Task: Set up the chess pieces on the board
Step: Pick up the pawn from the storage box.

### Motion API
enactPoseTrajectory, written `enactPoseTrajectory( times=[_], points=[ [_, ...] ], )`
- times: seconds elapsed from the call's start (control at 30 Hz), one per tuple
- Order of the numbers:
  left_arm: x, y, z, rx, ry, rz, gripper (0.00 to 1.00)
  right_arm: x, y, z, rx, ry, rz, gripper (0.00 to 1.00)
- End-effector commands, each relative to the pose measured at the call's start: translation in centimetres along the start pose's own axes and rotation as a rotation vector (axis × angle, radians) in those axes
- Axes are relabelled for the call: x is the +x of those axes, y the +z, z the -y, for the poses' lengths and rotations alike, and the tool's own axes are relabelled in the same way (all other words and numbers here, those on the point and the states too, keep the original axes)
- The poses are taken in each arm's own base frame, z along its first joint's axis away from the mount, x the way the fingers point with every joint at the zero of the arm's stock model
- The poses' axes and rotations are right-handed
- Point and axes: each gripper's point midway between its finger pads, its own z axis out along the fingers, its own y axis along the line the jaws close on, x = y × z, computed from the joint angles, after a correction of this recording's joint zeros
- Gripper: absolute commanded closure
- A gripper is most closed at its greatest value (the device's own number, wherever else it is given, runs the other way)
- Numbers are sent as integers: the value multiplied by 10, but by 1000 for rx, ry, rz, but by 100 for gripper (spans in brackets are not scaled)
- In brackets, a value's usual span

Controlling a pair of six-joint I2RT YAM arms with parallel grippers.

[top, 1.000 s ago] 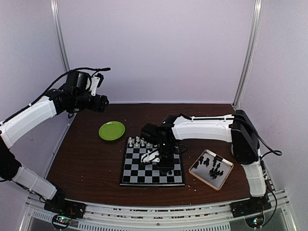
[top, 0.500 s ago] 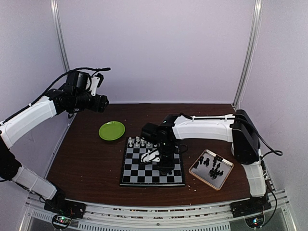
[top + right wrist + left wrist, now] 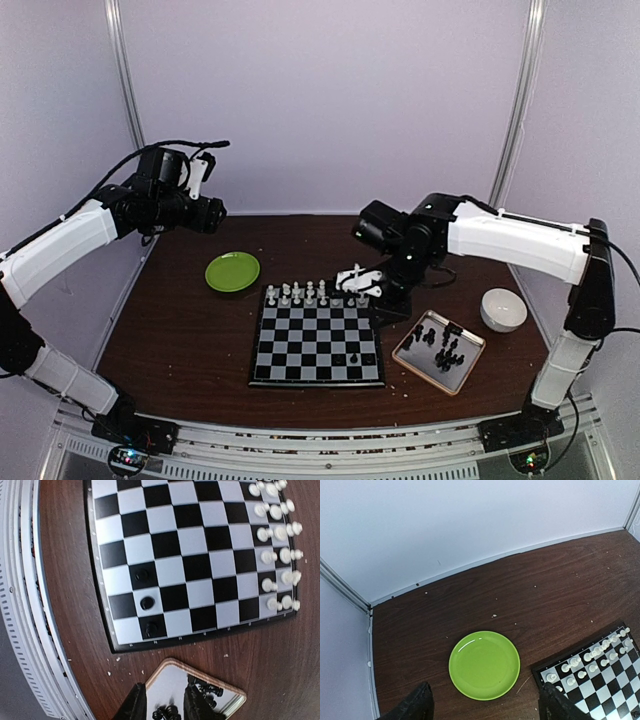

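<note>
board [image 3: 300, 350] lies flat at mid-table. white chess pieces [image 3: 300, 294] stand in two rows along its far edge. three black chess pieces [image 3: 146, 602] stand by its near right corner; more lie in the tray [image 3: 470, 369] just right of it. left gripper [image 3: 485, 700] is held high over the green plate [image 3: 484, 665], fingers wide apart, empty. right gripper [image 3: 358, 281] is above the gap between the board and the tray, fingers [image 3: 136, 702] narrowly parted (nothing seen between them).
</note>
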Motion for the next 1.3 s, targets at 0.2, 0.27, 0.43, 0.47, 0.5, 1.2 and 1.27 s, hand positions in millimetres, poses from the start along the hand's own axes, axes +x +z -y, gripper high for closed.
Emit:
enactPoseTrajectory(
  times=[0.2, 0.27, 0.43, 0.47, 0.5, 1.2, 1.27],
  points=[
    [-10, 1, 5, 22, -15, 31, 26, 121, -1, 50, 82, 307, -77, 74],
    [-10, 2, 5, 21, -14, 31, 26, 138, 2, 53, 97, 343, -94, 74],
    [-9, 3, 5, 23, -15, 28, 26, 168, 15, 46, 99, 384, -142, 74],
    [-8, 3, 6, 25, -14, 27, 26, 173, 19, 44, 97, 384, -157, 74],
    [-8, 3, 6, 26, -14, 26, 26, 177, 22, 41, 90, 380, -171, 74],
    [-8, 3, 6, 24, -16, 26, 26, 190, 63, 21, -49, 373, -239, 71],
    [-8, 4, 5, 24, -16, 23, 26, 191, 64, 20, -55, 373, -246, 73]
  ],
)
